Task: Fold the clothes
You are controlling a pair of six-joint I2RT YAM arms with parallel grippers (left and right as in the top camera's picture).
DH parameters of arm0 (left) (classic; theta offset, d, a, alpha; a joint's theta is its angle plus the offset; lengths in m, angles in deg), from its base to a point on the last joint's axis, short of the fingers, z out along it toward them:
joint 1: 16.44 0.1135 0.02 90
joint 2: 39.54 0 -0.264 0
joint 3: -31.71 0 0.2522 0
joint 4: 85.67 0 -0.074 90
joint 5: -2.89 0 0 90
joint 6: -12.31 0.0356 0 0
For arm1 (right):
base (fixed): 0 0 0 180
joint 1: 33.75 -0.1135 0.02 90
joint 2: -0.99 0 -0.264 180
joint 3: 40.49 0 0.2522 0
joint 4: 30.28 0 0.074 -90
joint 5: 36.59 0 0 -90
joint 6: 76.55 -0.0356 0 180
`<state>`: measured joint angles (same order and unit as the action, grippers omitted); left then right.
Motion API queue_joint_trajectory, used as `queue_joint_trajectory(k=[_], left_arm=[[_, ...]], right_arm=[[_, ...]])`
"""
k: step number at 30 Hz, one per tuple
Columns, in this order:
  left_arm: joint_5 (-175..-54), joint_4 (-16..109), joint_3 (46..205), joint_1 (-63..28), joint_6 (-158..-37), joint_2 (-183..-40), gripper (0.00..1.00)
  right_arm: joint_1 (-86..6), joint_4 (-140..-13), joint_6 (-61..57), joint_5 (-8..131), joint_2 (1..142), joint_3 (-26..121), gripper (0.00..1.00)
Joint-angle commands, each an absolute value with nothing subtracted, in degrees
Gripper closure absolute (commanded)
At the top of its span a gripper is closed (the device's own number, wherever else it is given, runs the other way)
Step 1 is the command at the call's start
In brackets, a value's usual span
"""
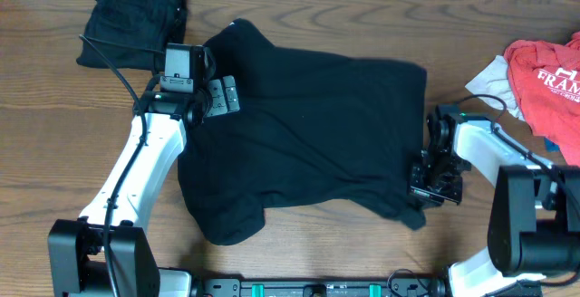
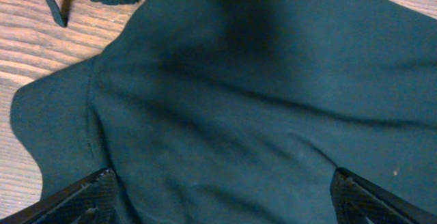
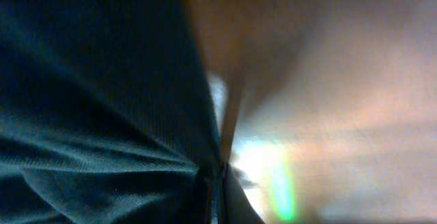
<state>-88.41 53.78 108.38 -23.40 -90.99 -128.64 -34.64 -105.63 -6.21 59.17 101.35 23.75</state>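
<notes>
Centrally, the black top (image 1: pixel 308 134) lies spread on the table (image 1: pixel 344 16), unfolded. Its cloth is rumpled, with shallow creases running across it. One lobe of fabric juts out at the near left, toward the arm bases. The far edge lies near the far side of the table, and the right edge runs roughly straight down to a near right corner.

Right gripper (image 1: pixel 428 186): closed on the black top at that near right corner. The right wrist view shows the dark cloth drawn into tight folds that converge where the jaws meet (image 3: pixel 217 183). Bare wood beside it is blurred.

Left gripper (image 1: pixel 222 96): fully open and holding nothing. It hangs over the top's far left part, near the edge of the cloth. In the left wrist view (image 2: pixel 225 197) the jaws stand wide apart, one at each lower corner, with a seam and a curved hem of the black top below them. Whether they touch the cloth cannot be told.

A black pile (image 1: pixel 136 21), bunched and compact, sits at the far left corner of the table, just beside the spread top and behind the left gripper.

A red tee (image 1: pixel 548 84) with white letters lies crumpled at the far right edge, well apart from the black top. A grey piece (image 1: pixel 489 80) shows from under its left side, touching it.
</notes>
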Motion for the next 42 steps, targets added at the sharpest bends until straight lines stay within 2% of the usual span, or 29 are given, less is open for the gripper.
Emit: queue_joint_trajectory(k=[1,13,20,23,24,25,26,31,36,37,39,42], left_arm=[[-88.1,53.6,108.1,-23.5,-91.1,-129.2,0.0],[-88.1,53.6,108.1,-23.5,-91.1,-129.2,0.0],[-88.1,53.6,108.1,-23.5,-91.1,-129.2,0.0],[-88.1,53.6,108.1,-23.5,-91.1,-129.2,0.0],[-88.1,53.6,108.1,-23.5,-91.1,-129.2,0.0],[-88.1,53.6,108.1,-23.5,-91.1,-129.2,0.01],[-88.1,53.6,108.1,-23.5,-91.1,-129.2,0.0],[-88.1,53.6,108.1,-23.5,-91.1,-129.2,0.0],[-88.4,53.4,108.1,-23.5,-91.0,-129.2,0.0],[-89.3,53.4,108.1,-23.5,-90.8,-129.2,0.0],[-91.8,53.4,108.1,-23.5,-90.2,-129.2,0.01],[-93.2,53.6,108.1,-23.5,-90.3,-129.2,0.0]], right_arm=[[-34.8,-109.4,-8.9,54.3,101.7,27.6,0.99],[-34.6,-117.1,-10.4,44.0,98.7,33.6,0.99],[-33.2,-119.5,-11.0,44.6,98.7,33.6,0.98],[-33.2,-119.9,-11.7,44.6,98.7,33.6,0.88],[-33.2,-120.0,-12.0,44.6,98.7,33.6,0.75],[-33.2,-119.9,-12.3,44.7,98.7,33.6,0.5],[-33.2,-119.9,-12.2,44.6,98.7,33.6,0.41],[-33.2,-118.1,-12.2,42.8,98.7,34.3,0.38],[-33.2,-115.9,-12.2,43.3,98.7,41.4,0.35],[-33.2,-115.6,-12.2,43.3,98.7,43.3,0.31],[-33.2,-115.1,-12.2,43.6,98.7,47.5,0.16],[-33.2,-110.5,-7.8,50.8,98.7,50.9,0.11]])
